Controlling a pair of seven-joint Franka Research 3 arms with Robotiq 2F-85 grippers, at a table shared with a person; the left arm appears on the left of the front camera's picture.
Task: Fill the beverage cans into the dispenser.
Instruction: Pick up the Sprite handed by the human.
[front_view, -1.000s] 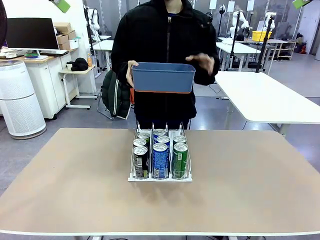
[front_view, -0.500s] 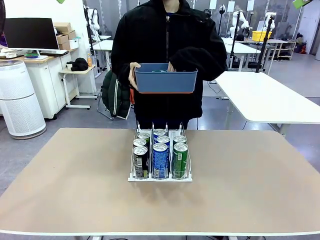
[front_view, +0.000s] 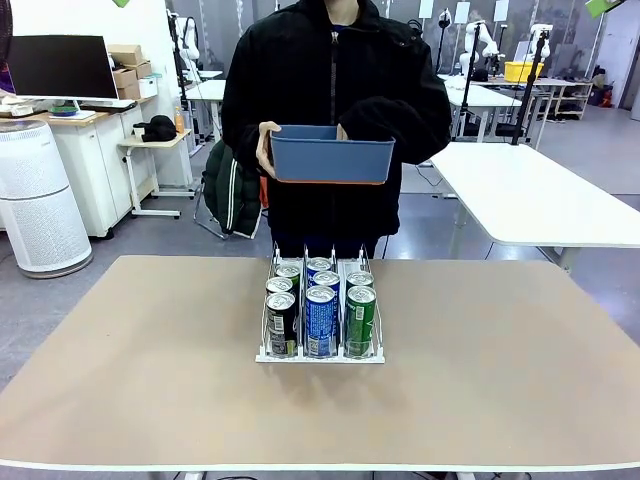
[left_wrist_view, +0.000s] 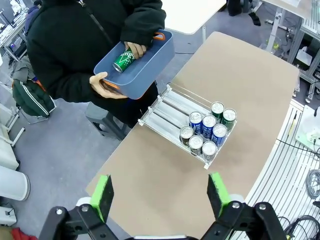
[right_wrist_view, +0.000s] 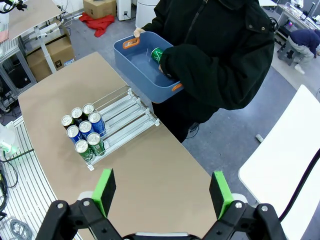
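The white wire dispenser (front_view: 320, 356) sits mid-table, with several beverage cans (front_view: 321, 318), black, blue and green, filling the near end of its three lanes. At the far side a person holds a blue tub (front_view: 330, 163) at chest height, one hand reaching inside. From the left wrist view I see that hand (left_wrist_view: 136, 49) on a green can (left_wrist_view: 122, 60) in the tub (left_wrist_view: 156, 64), above the dispenser (left_wrist_view: 169, 107). My left gripper (left_wrist_view: 160, 195) hangs open high over the table. My right gripper (right_wrist_view: 162, 192) is open and high too, looking down on the cans (right_wrist_view: 82, 131).
The brown tabletop (front_view: 500, 370) spreads wide on both sides of the dispenser. The far halves of the lanes (right_wrist_view: 125, 113) hold no cans. A white table (front_view: 530, 195) stands behind at the right, and a desk with a monitor (front_view: 60, 68) at the back left.
The person's free hand has gone from above the tub's rim down into the tub. Both grippers and the cans in the dispenser have stayed put.
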